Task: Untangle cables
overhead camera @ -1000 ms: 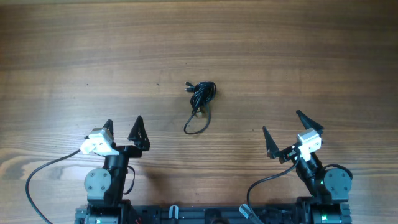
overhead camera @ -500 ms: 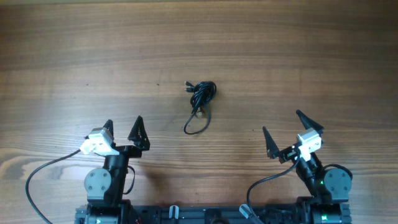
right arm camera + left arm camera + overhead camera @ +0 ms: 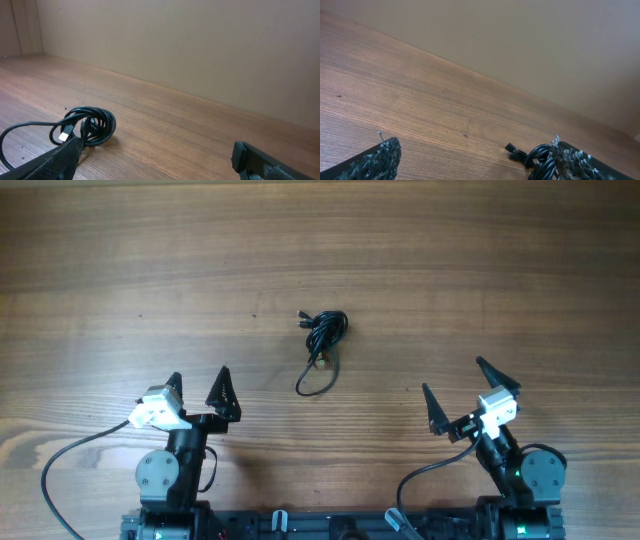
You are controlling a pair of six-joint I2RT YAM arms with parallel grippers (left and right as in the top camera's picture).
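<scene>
At table (image 3: 480, 270) centre: cables (image 3: 322, 335) bunched in small knot, one loop trailing toward arms. Left gripper (image 3: 198, 375), right gripper (image 3: 452, 376): both spread wide, empty, well apart from cables.

Wooden table (image 3: 500, 260); plain beige wall (image 3: 200, 50) behind.

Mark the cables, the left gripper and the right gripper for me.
cables (image 3: 327, 326): overhead view, on the bunched knot.
left gripper (image 3: 198, 376): overhead view, midway between its open fingertips.
right gripper (image 3: 452, 376): overhead view, midway between its open fingertips.
</scene>
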